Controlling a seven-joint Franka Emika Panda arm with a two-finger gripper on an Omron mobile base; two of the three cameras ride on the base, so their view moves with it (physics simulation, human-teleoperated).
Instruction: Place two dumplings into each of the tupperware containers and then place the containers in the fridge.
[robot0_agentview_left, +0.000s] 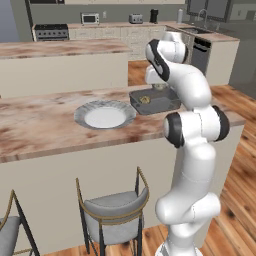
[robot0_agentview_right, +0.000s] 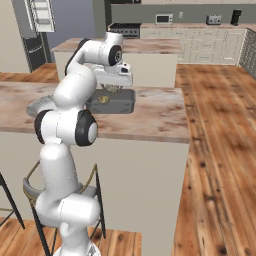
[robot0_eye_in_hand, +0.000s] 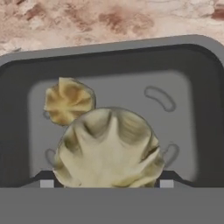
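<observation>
A: Dumplings (robot0_eye_in_hand: 109, 148): 1 large between spread fingertips of gripper (robot0_eye_in_hand: 105, 183), 1 smaller (robot0_eye_in_hand: 69, 99) lying inside tupperware container (robot0_eye_in_hand: 201, 87).
B: Looked soft, light, squashable; best pinched gently across pleated sides.

Tupperware container (robot0_eye_in_hand: 113, 48) floor free right of two dumplings (robot0_eye_in_hand: 69, 100)

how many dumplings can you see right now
2. One dumpling lies on the floor of the grey container; a larger-looking dumpling sits between the gripper's fingertips above that container. More could be hidden behind the arm.
</observation>
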